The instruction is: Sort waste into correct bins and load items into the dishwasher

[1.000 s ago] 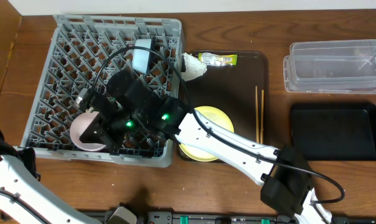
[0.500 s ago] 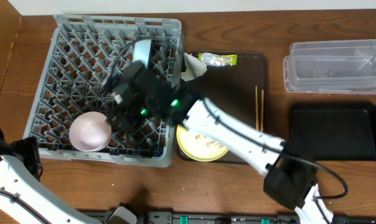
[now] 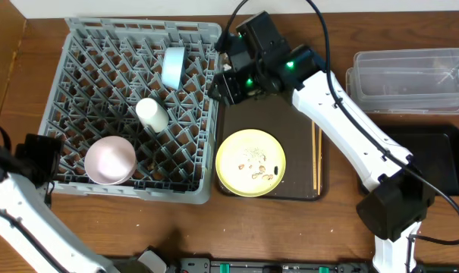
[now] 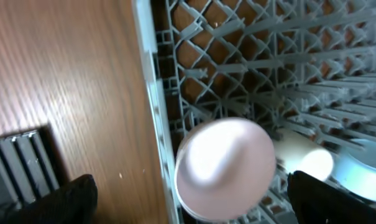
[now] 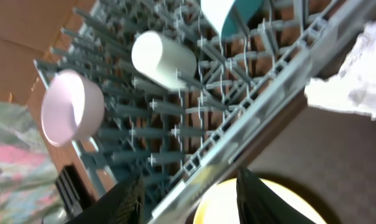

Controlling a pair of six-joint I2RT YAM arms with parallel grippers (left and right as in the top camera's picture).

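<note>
Left pincer [image 3: 38, 155]: you have it spread wide and empty, at the rack's near-left side; its own camera looks onto the pink bowl.
Right pincer [image 5: 191, 198]: fingers parted with nothing between them; it hangs over the far-left corner of the tray, just beside the rack's right wall.
Rack [image 3: 123, 189]: grey lattice, on the left of the surface [image 3: 290, 227].
Pink bowl [image 3: 110, 161]: in the rack's near-left corner; you cannot tell which way it faces.
Cup [image 3: 152, 115]: cream, lying on its side among the pegs near the rack's middle.
Blue bowl [image 3: 172, 67]: standing on edge between pegs, toward the rack's far right.
Tray [image 3: 293, 121]: dark brown, just right of the rack.
Plate [image 3: 233, 155]: pale yellow, flat on the tray's near-left part, with crumbs [image 3: 256, 169] on it.
Chopsticks [image 3: 315, 155]: side by side along the tray's right edge.
Napkin [image 5: 355, 87]: white and crumpled, on the tray close to the rack wall; from overhead the pincer hides it.
Clear tub [image 3: 407, 80]: far right, apart from the tray.
Black bin [image 3: 441, 163]: on the near side of the tub, partly covered by your right arm.
</note>
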